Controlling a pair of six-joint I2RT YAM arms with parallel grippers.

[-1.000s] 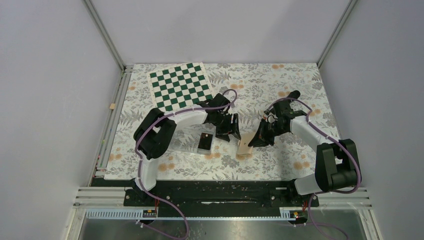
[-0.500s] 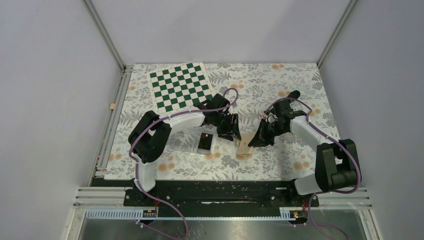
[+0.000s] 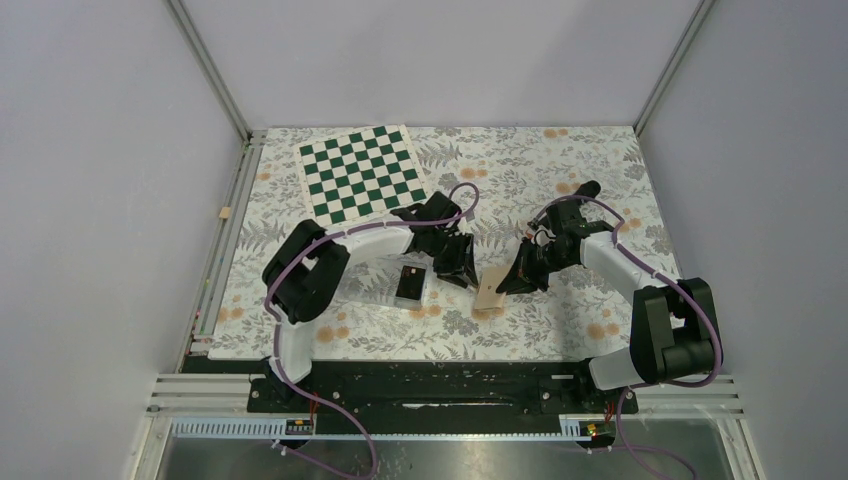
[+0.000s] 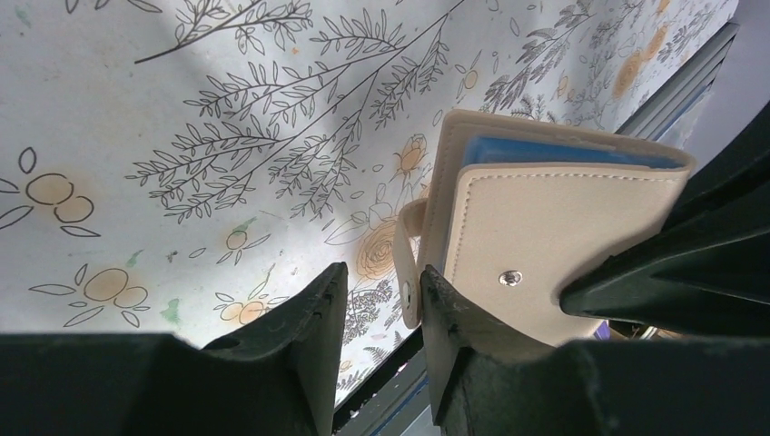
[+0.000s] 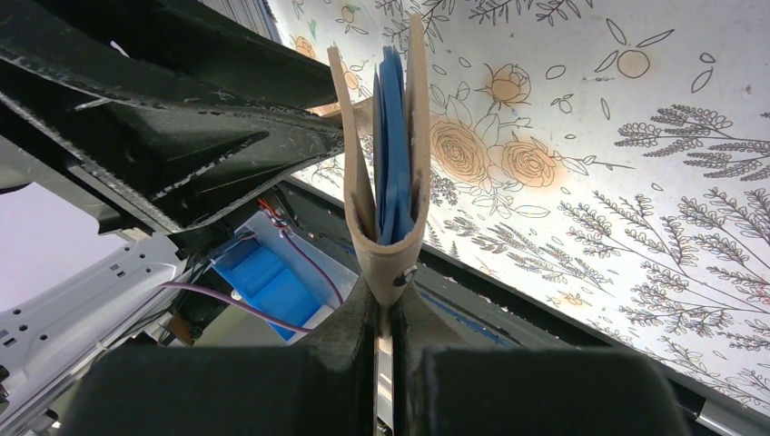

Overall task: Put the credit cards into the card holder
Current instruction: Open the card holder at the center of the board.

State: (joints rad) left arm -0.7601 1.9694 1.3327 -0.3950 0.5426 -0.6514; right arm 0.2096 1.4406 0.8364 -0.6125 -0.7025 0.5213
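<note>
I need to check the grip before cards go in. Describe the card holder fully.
The card holder is a tan, leather-like folding wallet with stitched edges, a metal snap stud on its outer face, a small strap tab and blue lining. It stands on edge, parted into a narrow V. The right gripper is shut on its fold. The left gripper, jaws apart, sits right by the strap tab; contact is unclear.
</note>
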